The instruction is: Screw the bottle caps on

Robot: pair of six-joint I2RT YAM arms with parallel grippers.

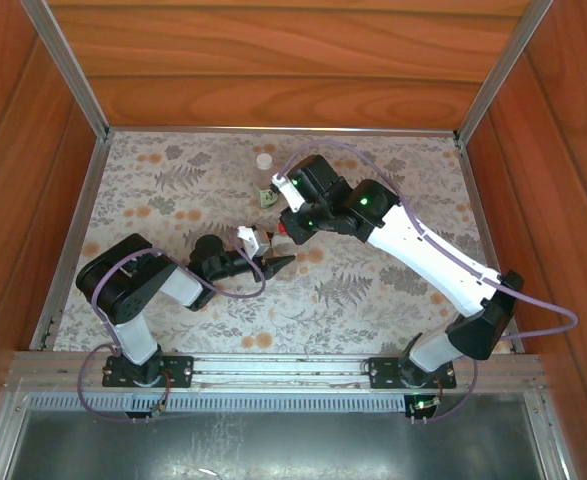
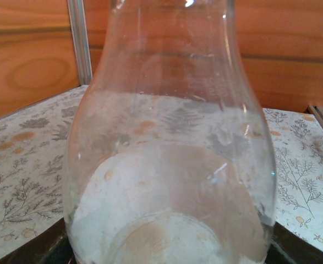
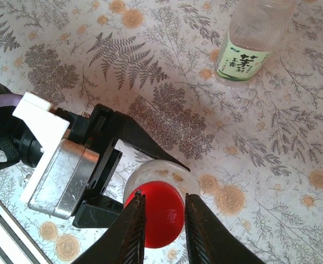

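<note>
While the top camera is showing both arms meeting near the middle of the fern-print table (image 1: 393, 290), the right wrist camera is giving the close detail. There the right gripper (image 3: 165, 195) is pressing its two fingers against opposite sides of the red cap (image 3: 161, 220), its jaws drawn in to the cap's width and gripping it. The cap is sitting on the mouth of the clear bottle (image 3: 158, 175); how far it is threaded on I cannot tell. The left gripper (image 3: 153, 188) is holding that bottle upright by its body, one black jaw lying on each side of it, part-way open and tight against it.

The left wrist camera is looking straight through this bottle from very near. The table's print and the wooden walls (image 2: 29, 66) are showing through its walls, and whether any liquid is inside I cannot tell.

The labelled bottle (image 3: 244, 55) is standing upright on the table, well apart from both grippers, its green-yellow label facing the right wrist camera and its top running out of that picture. From the top camera the white cap (image 1: 264, 160) is showing at its upper end. Its contents are not showing clearly.
</note>
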